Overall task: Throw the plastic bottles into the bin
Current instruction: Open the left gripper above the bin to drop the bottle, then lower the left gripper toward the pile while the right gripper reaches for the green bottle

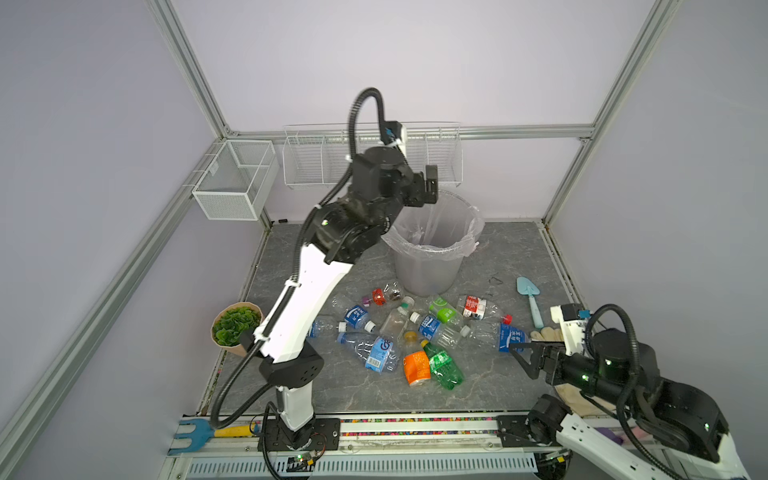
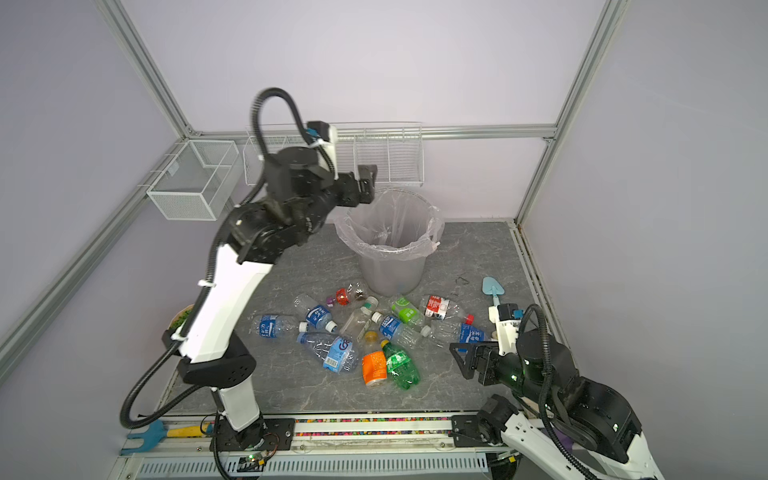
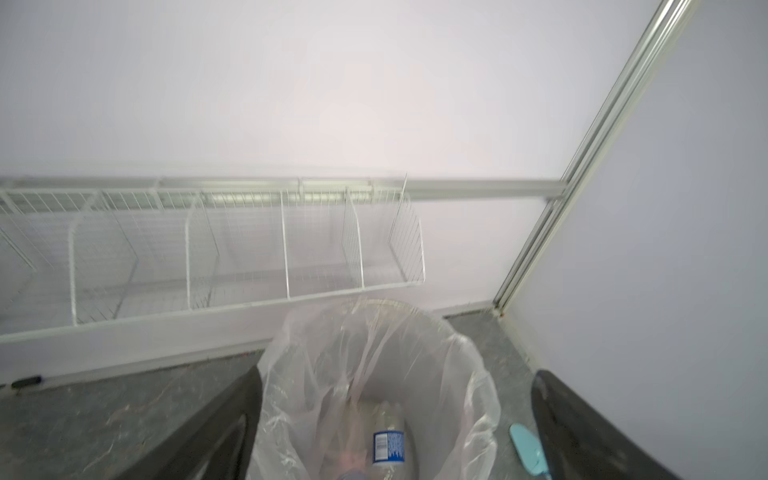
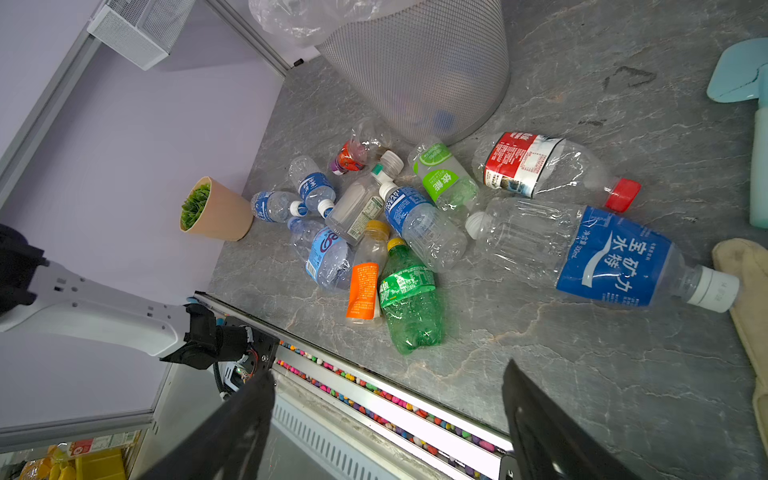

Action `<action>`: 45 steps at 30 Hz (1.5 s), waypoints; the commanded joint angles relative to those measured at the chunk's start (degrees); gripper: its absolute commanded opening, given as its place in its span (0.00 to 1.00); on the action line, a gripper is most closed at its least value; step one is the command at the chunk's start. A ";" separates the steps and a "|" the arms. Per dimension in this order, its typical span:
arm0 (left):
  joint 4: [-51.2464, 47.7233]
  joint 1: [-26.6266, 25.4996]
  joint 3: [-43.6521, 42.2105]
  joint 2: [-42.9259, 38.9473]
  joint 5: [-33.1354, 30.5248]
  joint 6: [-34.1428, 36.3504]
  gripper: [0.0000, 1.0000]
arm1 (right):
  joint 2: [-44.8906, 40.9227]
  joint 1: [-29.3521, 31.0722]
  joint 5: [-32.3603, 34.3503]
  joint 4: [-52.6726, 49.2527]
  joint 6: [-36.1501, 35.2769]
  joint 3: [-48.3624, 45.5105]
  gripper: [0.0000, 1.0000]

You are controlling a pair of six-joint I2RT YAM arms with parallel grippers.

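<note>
Hovering above the bin, left gripper gapes wide.
Blue-labelled bottle lies inside the bin; right gripper wide, empty.

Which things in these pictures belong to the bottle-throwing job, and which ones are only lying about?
Job: plastic bottles; bin, with one bottle inside.
Lying about: potted plant; blue trowel; glove; hand fork; wire baskets; mesh basket.

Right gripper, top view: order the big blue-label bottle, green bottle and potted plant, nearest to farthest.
1. Big blue-label bottle, just beside it, right side.
2. Green bottle, front of the pile, mid-table.
3. Potted plant, far left edge.
</note>
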 commanded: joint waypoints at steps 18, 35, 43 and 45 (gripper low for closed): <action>8.97 -0.99 -39.14 -24.89 0.58 -5.20 0.97 | 3.98 -0.15 -0.43 0.13 -0.50 -2.90 0.88; 12.41 -1.11 -78.28 -47.57 0.37 -15.85 0.95 | 12.73 0.01 0.54 2.18 -2.80 -5.23 0.88; 10.43 -1.05 -92.46 -56.88 3.53 -22.40 0.93 | 20.09 3.22 0.53 5.19 -3.94 -6.95 0.88; 10.58 -1.05 -96.42 -59.48 4.29 -24.46 0.92 | 22.10 4.71 1.33 6.03 -4.02 -7.32 0.88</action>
